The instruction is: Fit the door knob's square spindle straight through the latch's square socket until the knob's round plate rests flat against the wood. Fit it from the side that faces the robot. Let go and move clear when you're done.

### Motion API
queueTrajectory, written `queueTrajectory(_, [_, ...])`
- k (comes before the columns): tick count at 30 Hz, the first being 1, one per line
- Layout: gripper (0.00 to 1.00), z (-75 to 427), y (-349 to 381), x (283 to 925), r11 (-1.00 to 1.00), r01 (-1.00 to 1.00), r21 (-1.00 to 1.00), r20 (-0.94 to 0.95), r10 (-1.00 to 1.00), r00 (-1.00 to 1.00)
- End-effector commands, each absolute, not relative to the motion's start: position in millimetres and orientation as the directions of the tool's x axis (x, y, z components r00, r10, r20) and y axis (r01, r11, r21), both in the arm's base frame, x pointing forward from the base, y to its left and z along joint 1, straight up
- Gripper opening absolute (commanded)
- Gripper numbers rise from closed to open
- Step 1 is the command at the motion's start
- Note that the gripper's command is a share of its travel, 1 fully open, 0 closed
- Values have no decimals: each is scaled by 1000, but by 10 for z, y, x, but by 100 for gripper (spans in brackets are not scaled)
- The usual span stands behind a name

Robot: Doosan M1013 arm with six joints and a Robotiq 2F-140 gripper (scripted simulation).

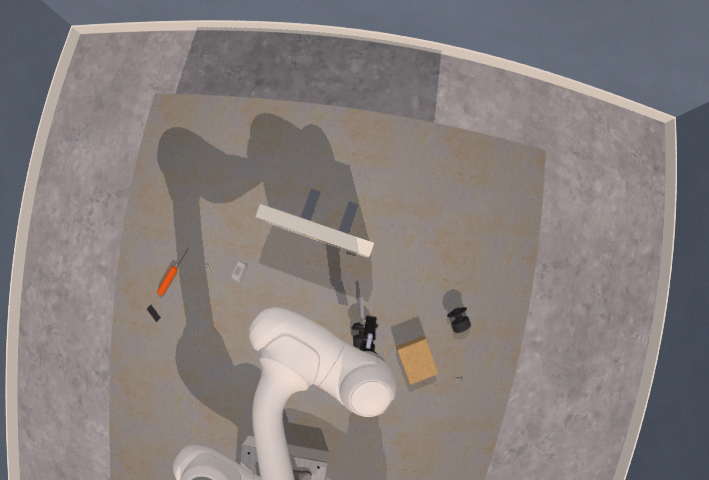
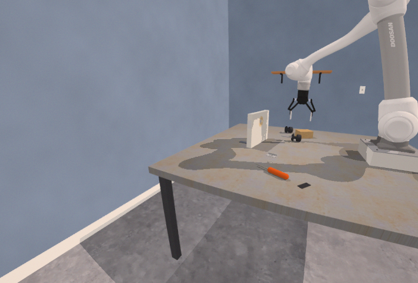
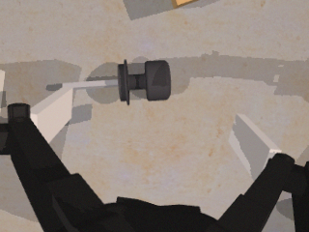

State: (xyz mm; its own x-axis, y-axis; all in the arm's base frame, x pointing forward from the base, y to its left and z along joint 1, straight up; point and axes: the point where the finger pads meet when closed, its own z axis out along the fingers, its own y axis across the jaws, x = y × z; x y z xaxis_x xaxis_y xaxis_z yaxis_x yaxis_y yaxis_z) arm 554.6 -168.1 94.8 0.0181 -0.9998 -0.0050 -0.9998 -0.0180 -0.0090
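Note:
The door knob [image 3: 145,80] [image 2: 296,137] is dark, with a round plate. It lies on its side on the table, and its square spindle [image 3: 92,85] [image 1: 357,289] points toward the wood panel. The pale wood panel [image 1: 315,229] [image 2: 257,128] stands upright on edge mid-table. A tan mark [image 2: 260,121] on its face shows where the latch sits. My gripper [image 1: 365,325] [image 2: 300,115] [image 3: 154,115] is open wide and empty. It hangs well above the knob with its fingers pointing down. In the overhead view it hides the knob's head.
A second dark knob [image 1: 458,319] [image 2: 288,129] and a tan wood block [image 1: 417,359] [image 2: 303,133] lie to the right of the first knob. An orange screwdriver [image 1: 167,280] [image 2: 277,173], a small black plate [image 1: 152,312] [image 2: 303,185] and a small white plate [image 1: 239,271] lie at the left. The arm's base [image 2: 396,157] stands at the near edge.

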Motion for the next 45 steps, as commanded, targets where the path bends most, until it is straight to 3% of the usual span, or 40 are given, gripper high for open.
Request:
queueTrajectory(1, [100, 948, -1679, 5546, -18, -1000, -9, -4, -1000, 18])
queueTrajectory(5, [100, 948, -1679, 5546, -18, -1000, -9, -4, -1000, 18])
queueTrajectory(6, [57, 948, -1679, 5546, -19, -1000, -9, -4, -1000, 19])
queueTrajectory(12, [57, 939, -1682, 5545, -84, -996, -16, -16, -996, 84])
queueTrajectory(19, [57, 913, -1696, 5550, -306, -950, -57, -46, -950, 308])
queueTrajectory(29, [57, 832, -1734, 5557, -370, -927, -68, -55, -926, 373])
queueTrajectory(35, [57, 807, -1747, 5561, -551, -827, -111, -72, -826, 559])
queueTrajectory(45, [57, 723, -1787, 5569, -628, -767, -130, -78, -765, 640])
